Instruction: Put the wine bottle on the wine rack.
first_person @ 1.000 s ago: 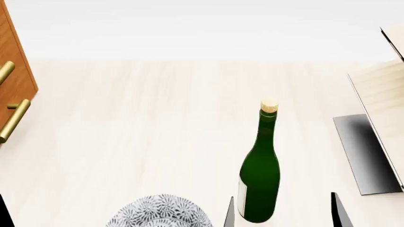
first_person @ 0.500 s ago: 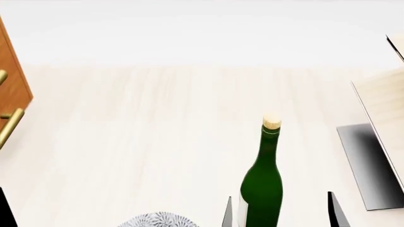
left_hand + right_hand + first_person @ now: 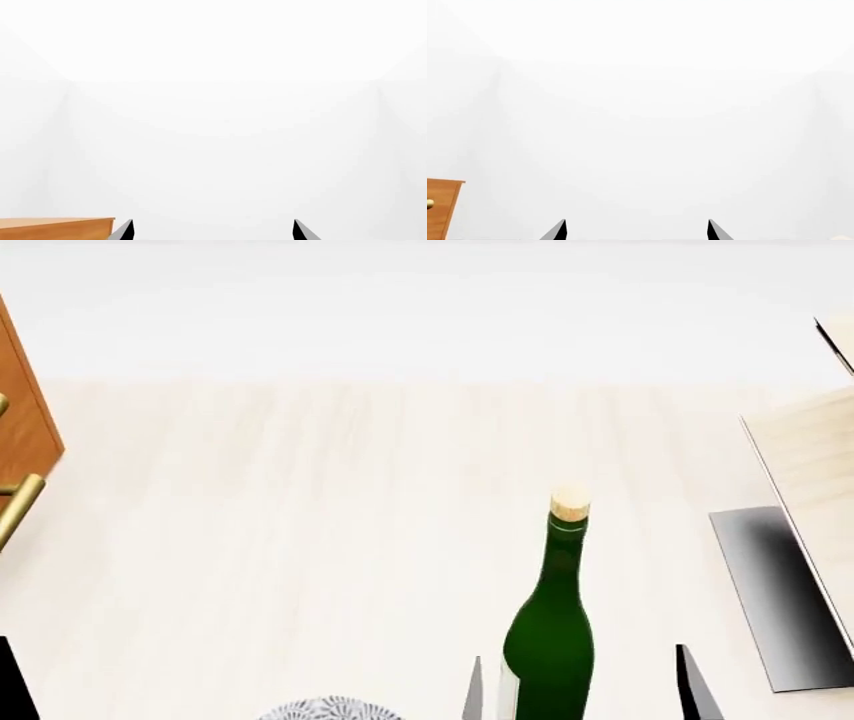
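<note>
- The tall, slender dark green glass wine bottle point(image 3: 550, 640) with its tan cork stands upright on the pale wood desk point(image 3: 334, 540), near the lower edge of the head view.
- The right claw point(image 3: 577, 690) shows only as two black fingertips, one on each side of the bottle's lower body; its jaws are spread wide and clear of the glass, gripping nothing.
- In the right wrist view the right claw's tips point(image 3: 560, 231) stand far apart with only white background between them.
- The left claw point(image 3: 210, 231) is likewise spread wide and empty in its wrist view, beside a corner of the reddish-brown cabinet point(image 3: 57, 228).
- The wine rack of slanted light wood boards on a grey metal base point(image 3: 801, 540) sits at the desk's right side, apart from the bottle.
- A patterned grey-and-white bowl point(image 3: 327, 710) peeks in just left of the bottle.
</note>
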